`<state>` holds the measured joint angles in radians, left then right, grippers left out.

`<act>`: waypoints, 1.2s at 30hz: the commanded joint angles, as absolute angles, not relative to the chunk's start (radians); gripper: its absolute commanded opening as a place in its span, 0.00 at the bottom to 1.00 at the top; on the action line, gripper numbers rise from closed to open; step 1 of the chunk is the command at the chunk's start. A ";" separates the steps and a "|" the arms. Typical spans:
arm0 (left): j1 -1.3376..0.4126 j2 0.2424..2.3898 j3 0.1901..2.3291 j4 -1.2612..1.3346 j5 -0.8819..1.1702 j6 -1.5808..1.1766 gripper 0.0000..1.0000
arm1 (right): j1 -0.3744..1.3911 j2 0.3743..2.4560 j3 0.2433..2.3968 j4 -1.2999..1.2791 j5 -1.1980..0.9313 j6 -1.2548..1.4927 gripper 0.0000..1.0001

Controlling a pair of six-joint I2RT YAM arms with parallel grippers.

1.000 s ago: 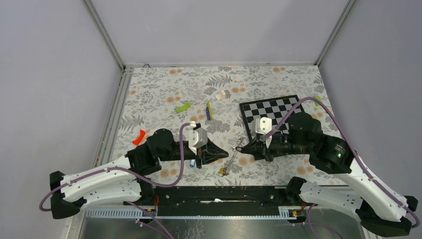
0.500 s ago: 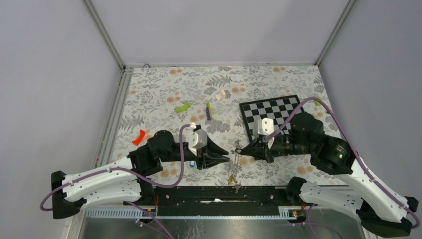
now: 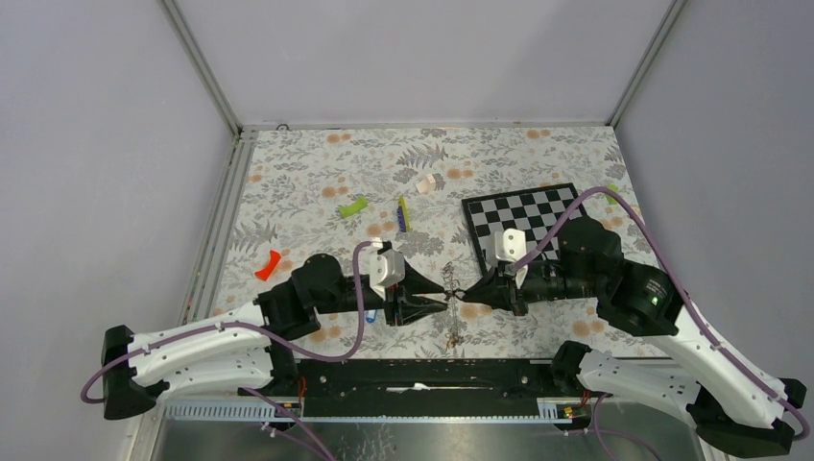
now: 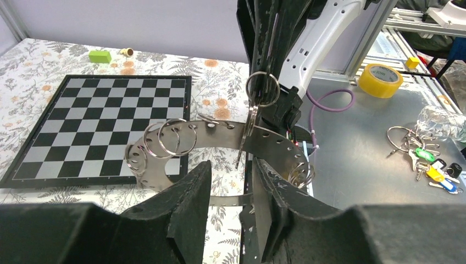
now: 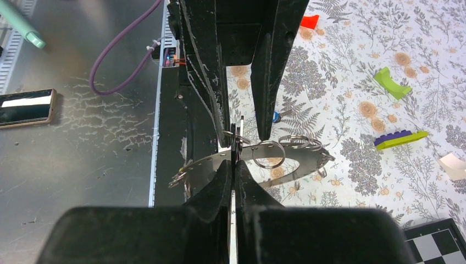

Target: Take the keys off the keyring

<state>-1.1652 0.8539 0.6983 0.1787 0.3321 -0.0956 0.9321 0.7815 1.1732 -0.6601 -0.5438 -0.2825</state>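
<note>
The left arm (image 3: 192, 351) runs from its base at the near left corner toward the middle, its dark forearm and wrist pointing right. The right arm (image 3: 720, 370) mirrors it from the near right corner, its dark wrist pointing left. The two grippers meet tip to tip, almost touching. The left gripper (image 3: 434, 294) has its jaws parted, with a clear gap between its black fingers (image 4: 187, 192). The right gripper (image 3: 468, 291) has its jaws pressed together, its fingers (image 5: 214, 192) leaving only a thin slit between them.
</note>
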 commanded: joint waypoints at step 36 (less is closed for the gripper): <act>-1.195 0.843 0.797 0.074 0.297 0.025 0.00 | 0.934 0.732 1.145 -0.591 -0.551 -0.253 0.00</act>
<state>-1.1961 0.8814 0.7181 0.1879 0.3401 -0.0486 0.9321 0.7612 1.1400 -0.6456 -0.5556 -0.2646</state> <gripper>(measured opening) 0.010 0.022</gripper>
